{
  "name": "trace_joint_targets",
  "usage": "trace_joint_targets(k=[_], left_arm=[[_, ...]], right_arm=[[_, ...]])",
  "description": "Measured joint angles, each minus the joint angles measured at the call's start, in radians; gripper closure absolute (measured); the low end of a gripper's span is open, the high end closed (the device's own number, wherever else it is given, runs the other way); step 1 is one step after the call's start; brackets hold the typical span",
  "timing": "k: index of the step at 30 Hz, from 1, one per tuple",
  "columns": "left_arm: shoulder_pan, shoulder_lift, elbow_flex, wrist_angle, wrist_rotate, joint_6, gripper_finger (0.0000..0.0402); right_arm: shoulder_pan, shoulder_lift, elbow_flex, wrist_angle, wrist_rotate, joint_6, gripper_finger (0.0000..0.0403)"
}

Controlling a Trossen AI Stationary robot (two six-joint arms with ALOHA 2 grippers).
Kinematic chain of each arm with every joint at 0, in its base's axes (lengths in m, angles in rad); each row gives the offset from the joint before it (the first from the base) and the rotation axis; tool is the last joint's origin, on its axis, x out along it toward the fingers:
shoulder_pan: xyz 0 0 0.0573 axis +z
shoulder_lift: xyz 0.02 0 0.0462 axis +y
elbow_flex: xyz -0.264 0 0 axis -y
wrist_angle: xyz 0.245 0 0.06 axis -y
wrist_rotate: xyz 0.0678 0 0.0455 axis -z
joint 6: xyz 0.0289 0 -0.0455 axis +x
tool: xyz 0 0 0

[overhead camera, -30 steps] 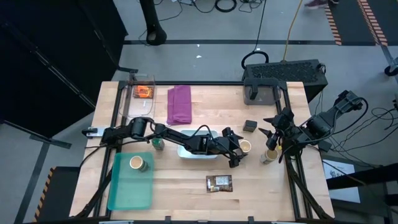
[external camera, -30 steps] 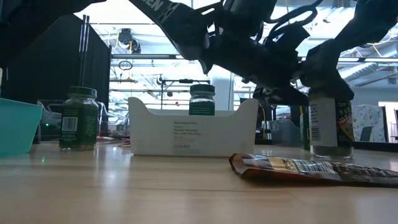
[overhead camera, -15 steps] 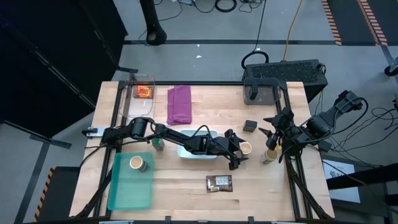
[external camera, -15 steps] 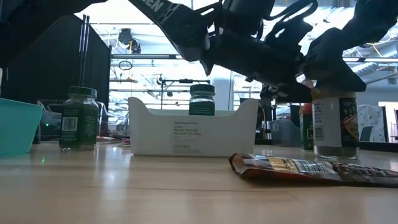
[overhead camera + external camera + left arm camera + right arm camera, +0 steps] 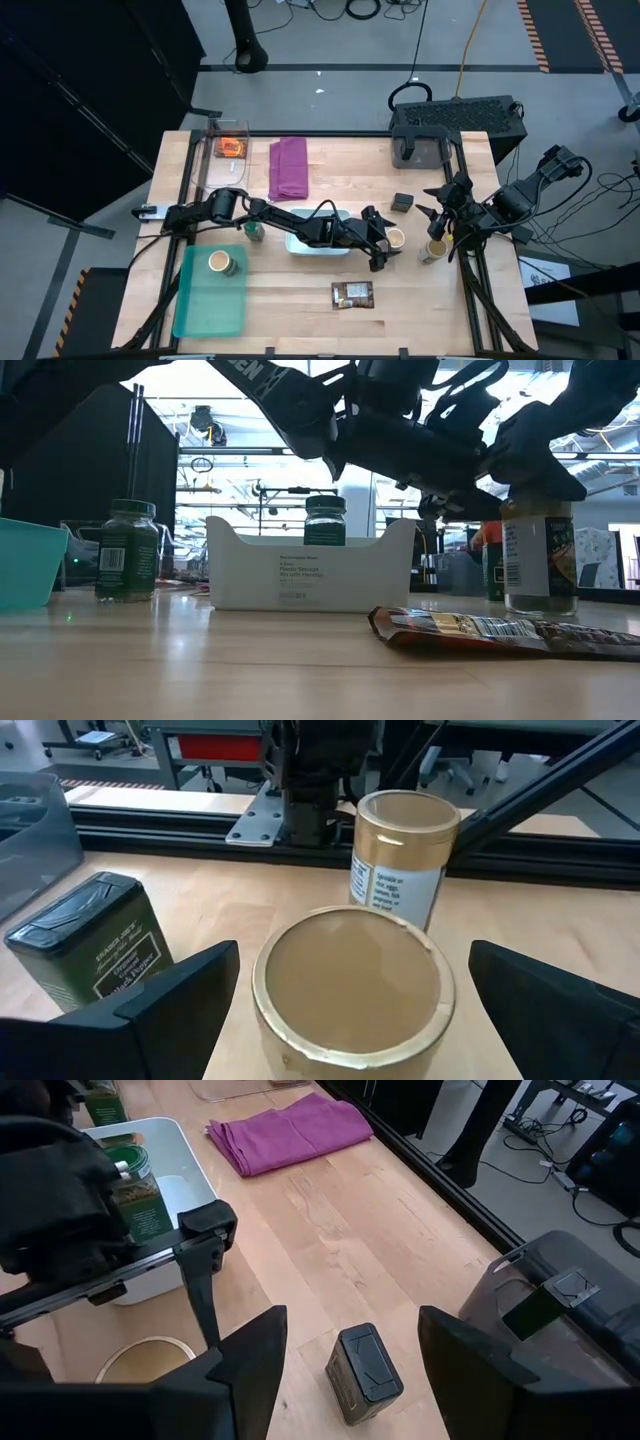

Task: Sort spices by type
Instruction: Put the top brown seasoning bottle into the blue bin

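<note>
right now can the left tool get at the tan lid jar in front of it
Probably yes. The left tool is open, its fingers standing either side of the tan-lidded jar, with nothing between them. The second tan-lidded jar stands clear behind it.

A folded purple cloth [image 5: 289, 167] is laid near the far edge of the wooden table [image 5: 320, 310]. A clear box [image 5: 230, 149] is set beside it. A white tray [image 5: 300, 242] is placed in the middle, and a green bin [image 5: 205, 305] is seen near the front corner.
</note>
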Motion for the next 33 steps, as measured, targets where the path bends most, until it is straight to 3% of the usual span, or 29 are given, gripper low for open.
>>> trace_joint_targets(k=[13, 27, 33], left_arm=[[0.001, 0.000, 0.000, -0.009, -0.021, -0.002, 0.0007], [-0.002, 0.000, 0.000, -0.030, -0.027, -0.003, 0.0111], [-0.004, 0.000, 0.000, -0.030, -0.044, -0.003, 0.0118]], right_arm=[[0.000, 0.000, 0.000, 0.001, 0.000, 0.000, 0.0193], [0.000, 0.000, 0.000, 0.002, -0.001, -0.009, 0.0193], [0.000, 0.000, 0.000, 0.002, -0.001, -0.018, 0.0193]])
